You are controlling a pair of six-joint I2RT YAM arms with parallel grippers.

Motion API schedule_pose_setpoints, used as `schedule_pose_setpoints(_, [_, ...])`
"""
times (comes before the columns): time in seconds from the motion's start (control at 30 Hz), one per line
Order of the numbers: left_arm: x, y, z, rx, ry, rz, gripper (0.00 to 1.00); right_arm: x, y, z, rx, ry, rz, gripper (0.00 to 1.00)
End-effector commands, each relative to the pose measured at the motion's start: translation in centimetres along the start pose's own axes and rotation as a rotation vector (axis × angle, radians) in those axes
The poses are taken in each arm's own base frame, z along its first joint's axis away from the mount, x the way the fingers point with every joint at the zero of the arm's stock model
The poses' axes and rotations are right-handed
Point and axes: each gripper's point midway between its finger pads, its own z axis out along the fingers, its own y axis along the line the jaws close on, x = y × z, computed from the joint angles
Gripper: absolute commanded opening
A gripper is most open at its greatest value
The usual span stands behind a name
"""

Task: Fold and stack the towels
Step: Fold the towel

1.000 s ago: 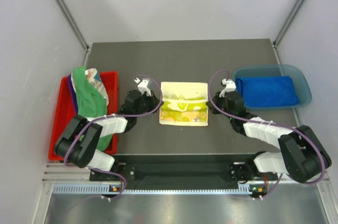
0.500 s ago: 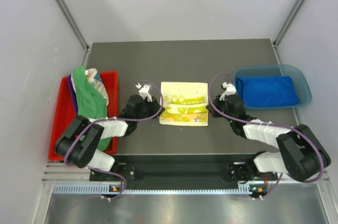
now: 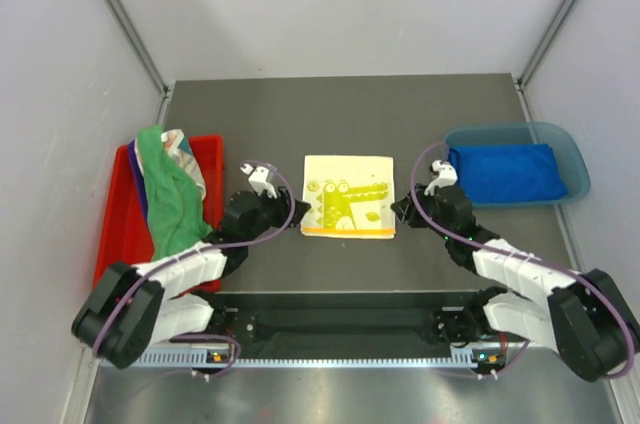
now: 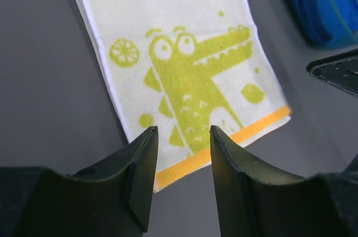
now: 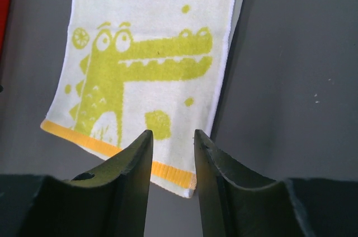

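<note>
Mostly hidden: the purple towel (image 3: 135,176) shows only a thin edge under the green towel (image 3: 172,202) in the red tray (image 3: 118,244).
Partly covered: the white towel (image 3: 186,156) peeks out at the tray's far end, and its orange lettering is too small to read.
Cut off: in the left wrist view the blue towel (image 3: 505,172) is just a corner at the frame's edge.
Hard to make out: from above, both sets of jaws are small and dark against the dark worktop (image 3: 350,104).
Crocodile towel (image 3: 348,196): folded flat and nearly square, it lies mid-worktop between the two grippers. The cloth is soft pale yellow with a green crocodile print, and an orange band runs along the near edge.
Blue towel: a thick, plush fold inside the translucent blue bin (image 3: 578,169), far right.
Green towel: crumpled and draped along the tray.
Left gripper (image 4: 183,132): jaws spread, nothing between them, just near-left of the crocodile towel.
Right gripper (image 5: 172,133): jaws parted by a narrower gap, pinching nothing, just near-right of that towel.
</note>
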Motion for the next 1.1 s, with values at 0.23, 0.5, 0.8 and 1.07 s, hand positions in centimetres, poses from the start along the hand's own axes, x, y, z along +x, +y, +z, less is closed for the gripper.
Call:
schedule_pose_setpoints(0.23, [-3.8,-1.3,0.4,-0.046,-0.031,-0.039,0.43,-2.9,1.4,-0.6,0.026,-0.041,0.022,0.38])
schedule_pose_setpoints(0.5, [-5.7,0.1,5.4,-0.138,-0.005,-0.013,0.44,-4.8,0.7,3.2,0.138,0.006,-0.016,0.38])
schedule_pose_setpoints(0.8, [-7.8,2.8,13.0,-0.198,0.101,-0.007,0.41,-7.7,3.9,11.0,0.037,0.113,0.023,0.26])
schedule_pose_setpoints(1.07, [-6.4,5.5,16.7,-0.195,0.172,-0.039,0.38,-6.7,3.4,17.3,-0.004,0.220,0.070,0.19])
